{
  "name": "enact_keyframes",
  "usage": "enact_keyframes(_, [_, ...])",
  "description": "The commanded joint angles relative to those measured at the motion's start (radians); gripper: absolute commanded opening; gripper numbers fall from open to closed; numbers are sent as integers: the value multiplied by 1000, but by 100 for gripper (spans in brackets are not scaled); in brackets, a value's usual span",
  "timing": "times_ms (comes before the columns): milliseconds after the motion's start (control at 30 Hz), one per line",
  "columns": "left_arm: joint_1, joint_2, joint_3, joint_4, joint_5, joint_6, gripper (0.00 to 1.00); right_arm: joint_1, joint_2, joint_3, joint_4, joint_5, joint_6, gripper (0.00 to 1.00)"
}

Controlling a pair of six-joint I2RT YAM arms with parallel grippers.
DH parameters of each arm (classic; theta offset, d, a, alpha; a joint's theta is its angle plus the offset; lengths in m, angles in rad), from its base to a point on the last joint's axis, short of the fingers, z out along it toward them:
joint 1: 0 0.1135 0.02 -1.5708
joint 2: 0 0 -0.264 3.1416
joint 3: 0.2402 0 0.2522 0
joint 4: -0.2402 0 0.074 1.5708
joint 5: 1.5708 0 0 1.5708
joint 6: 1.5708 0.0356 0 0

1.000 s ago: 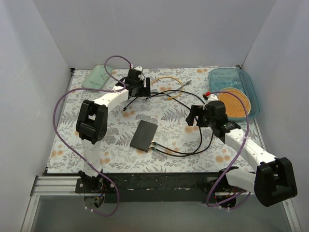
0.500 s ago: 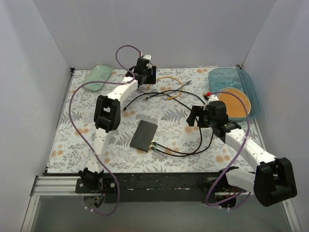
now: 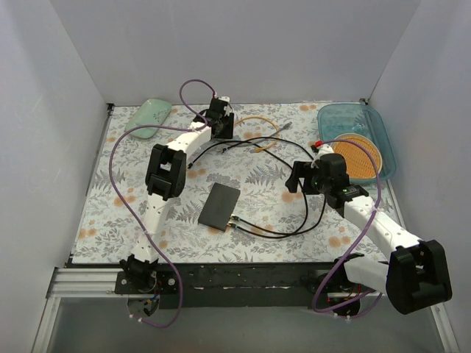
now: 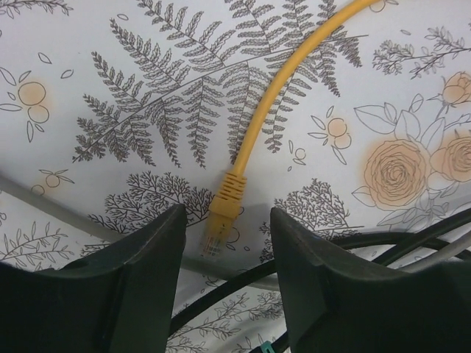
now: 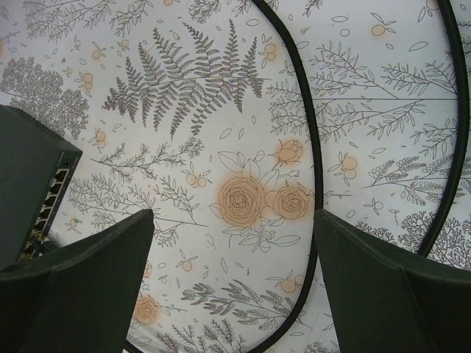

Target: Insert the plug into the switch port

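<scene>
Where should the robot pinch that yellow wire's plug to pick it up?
Pinch the ribbed yellow boot just behind the clear plug tip. It lies flat on the flowery mat, narrow and straight, so coming down from above with one finger on each long side probably works best. The left gripper hangs there, jaws open on either side.

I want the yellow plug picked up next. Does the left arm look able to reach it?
Probably yes: the yellow plug lies on the table between the open jaws of the left gripper, nothing over it, though black cables run close beside it.
</scene>
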Motion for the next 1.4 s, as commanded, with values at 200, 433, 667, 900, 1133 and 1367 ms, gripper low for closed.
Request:
enact_keyframes(200, [5, -15, -20, 41, -14, -1, 20, -10, -32, -18, 15, -23, -16, 96])
enact_keyframes(433, [7, -207, -58, 110, 78, -24, 0, -10, -95, -4, 15, -104, -43, 95])
enact_keyframes(667, [5, -696, -478, 386, 220, -71, 0, -10, -177, 82, 25, -217, -129, 97])
enact_keyframes(900, [-1, -977, -710, 412, 373, -119, 0, -10, -227, 182, 47, -375, -206, 98])
enact_keyframes(1133, [-4, -1027, -759, 142, 562, -85, 0, -8, -251, 353, 64, -492, -252, 98])
enact_keyframes(1367, [-9, -1086, -823, 29, 566, -4, 0, -10, -192, 429, 153, -691, -175, 98])
